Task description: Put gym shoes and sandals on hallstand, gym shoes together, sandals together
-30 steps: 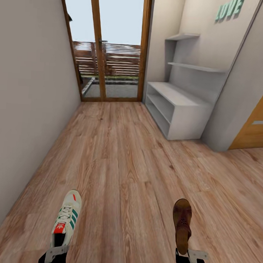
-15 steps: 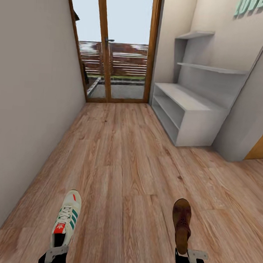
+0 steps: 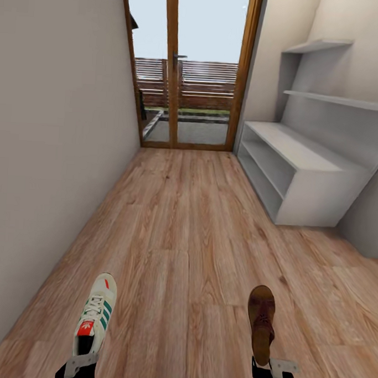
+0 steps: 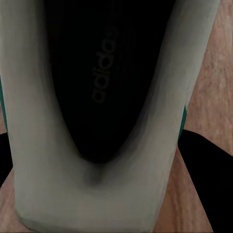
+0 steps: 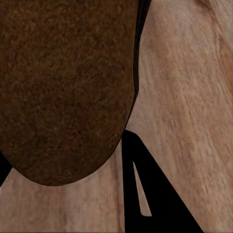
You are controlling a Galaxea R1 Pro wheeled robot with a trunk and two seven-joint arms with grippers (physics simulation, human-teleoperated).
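Left wrist view: gym shoe (image 4: pixel 97 97) insole lettering

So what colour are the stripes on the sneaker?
Green, on the cream-white gym shoe that the left gripper holds; the head view shows them best.

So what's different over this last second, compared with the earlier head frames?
The camera has swung left and moved closer: the hallstand and glass door slid right and grew. Unchanged: the left gripper holds the gym shoe, the right gripper the sandal.

Soft daylight, blurred wrist close-ups
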